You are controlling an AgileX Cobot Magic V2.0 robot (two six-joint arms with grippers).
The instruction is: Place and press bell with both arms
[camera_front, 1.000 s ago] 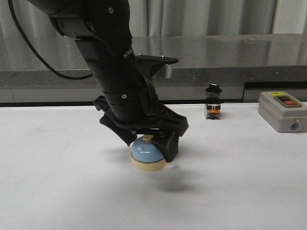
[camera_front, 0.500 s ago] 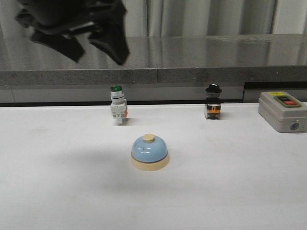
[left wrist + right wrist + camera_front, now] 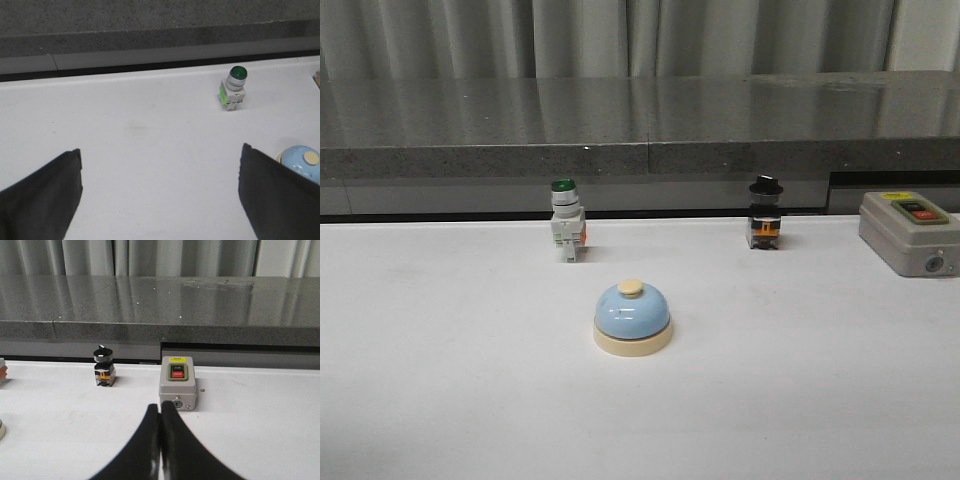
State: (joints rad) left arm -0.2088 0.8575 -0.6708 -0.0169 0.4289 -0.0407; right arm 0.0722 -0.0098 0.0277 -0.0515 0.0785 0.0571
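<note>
The light-blue bell (image 3: pixel 632 315) with a cream base and cream button stands upright on the white table (image 3: pixel 440 400), near its middle. Neither arm shows in the front view. In the left wrist view the bell (image 3: pixel 301 161) sits at the edge, beside one finger; my left gripper (image 3: pixel 160 160) is open wide and empty, above bare table. In the right wrist view my right gripper (image 3: pixel 160 407) is shut with its fingertips together and holds nothing; a cream sliver of the bell's base (image 3: pixel 1 430) shows at that view's edge.
A green-capped white pushbutton switch (image 3: pixel 565 225) stands behind the bell, also in the left wrist view (image 3: pixel 232 90). A black-knob switch (image 3: pixel 764 222) and a grey box with a red button (image 3: pixel 910 232) stand at the back right. A dark stone ledge (image 3: pixel 640 150) runs behind the table.
The left arm let go of the bell, rose up and left the front view. The bell stays where it was set. The green-capped switch is now uncovered.
</note>
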